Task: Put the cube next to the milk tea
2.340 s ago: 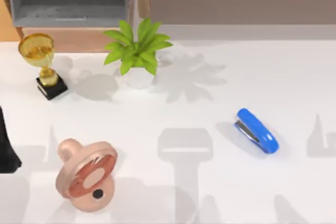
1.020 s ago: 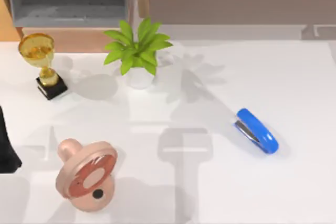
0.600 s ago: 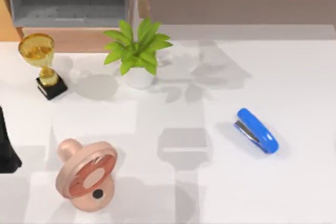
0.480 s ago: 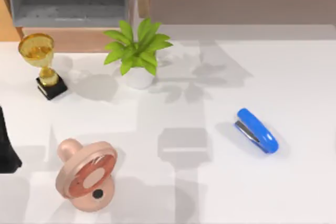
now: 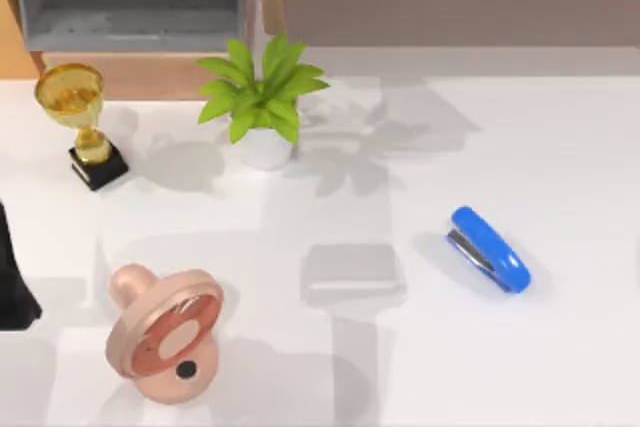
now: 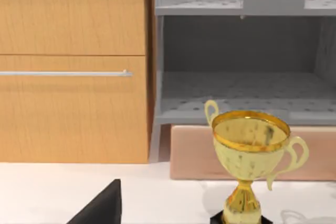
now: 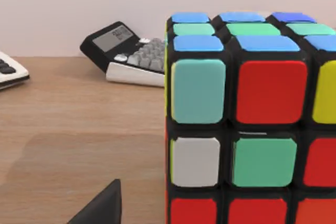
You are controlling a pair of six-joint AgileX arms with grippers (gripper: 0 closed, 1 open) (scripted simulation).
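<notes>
The cube (image 7: 252, 124), black-framed with red, green, blue, yellow and white stickers, stands close in front of the right wrist camera on a wooden shelf (image 7: 79, 145). A dark edge of my right gripper (image 7: 100, 211) pokes in beside it, apart from the cube. A pink fan with a round head stands at the table's front left. My left arm (image 5: 10, 277) is parked at the table's left edge, and a dark edge of its gripper (image 6: 100, 211) shows in the left wrist view.
A blue stapler (image 5: 488, 249) lies right of centre. A potted plant (image 5: 262, 97) and a gold trophy (image 5: 80, 122) stand at the back left, before a grey open cabinet (image 6: 241, 56). A calculator (image 7: 128, 51) rests on the shelf behind the cube.
Only the shadows on the table have shifted, across its middle and back. The fan, stapler, plant, trophy and left arm have stayed in place.
</notes>
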